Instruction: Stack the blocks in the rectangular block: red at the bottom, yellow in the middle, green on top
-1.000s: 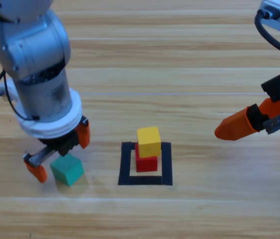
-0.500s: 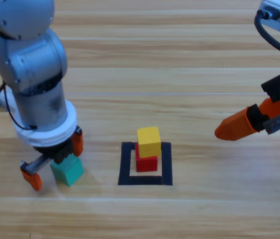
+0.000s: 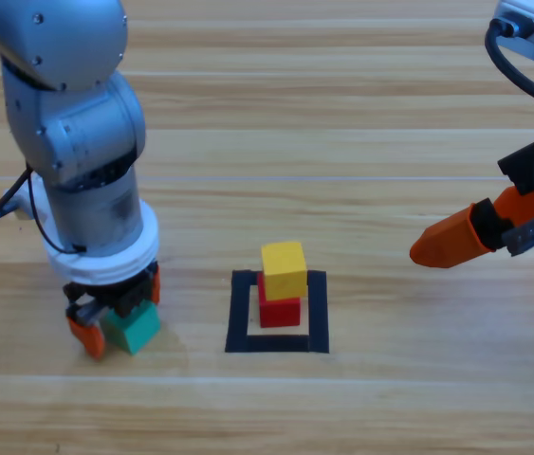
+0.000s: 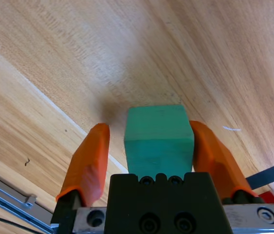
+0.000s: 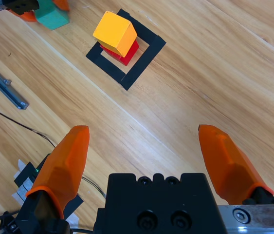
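Between the left gripper's (image 4: pixel 149 146) nearly closed jaws sits the green cube (image 4: pixel 159 131), one jaw touching, the other just off; an uneven squeeze could twist it. Farther to its side, yellow (image 3: pixel 284 268) tops red (image 3: pixel 281 308) inside the tape square (image 3: pixel 316 313), slightly offset, easily toppled. The right gripper (image 5: pixel 149 161) waits wide open, empty

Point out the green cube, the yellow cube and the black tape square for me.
green cube (image 4: pixel 159 130), left wrist view, on its upper face between the left gripper's fingers.
yellow cube (image 3: pixel 284 266), high view, on its top face.
black tape square (image 3: pixel 318 313), high view, on its right strip.
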